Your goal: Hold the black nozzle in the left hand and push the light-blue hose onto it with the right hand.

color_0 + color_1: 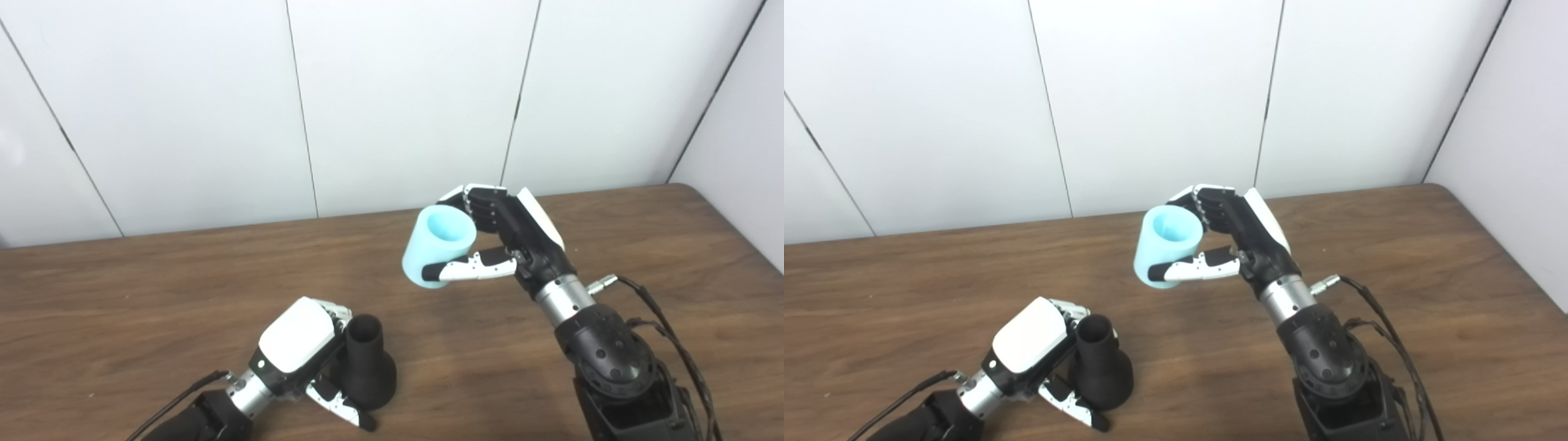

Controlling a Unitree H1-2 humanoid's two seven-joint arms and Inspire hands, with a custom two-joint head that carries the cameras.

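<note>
The black nozzle (367,364) stands upright on the wooden table (122,294), wide base down and narrow open neck up, near the front left. My left hand (306,355) is wrapped around it, fingers behind and thumb in front at the base. The light-blue hose (438,245) is a short thick tube, held above the table to the upper right of the nozzle. My right hand (502,242) is shut on the hose, fingers over its far side and thumb across its near side. The hose's open end tilts up toward the camera.
White panelled walls (398,104) rise behind the table and along its right side. A cable (667,331) trails from the right wrist over the table. The table's rounded back-right corner (692,190) is in view.
</note>
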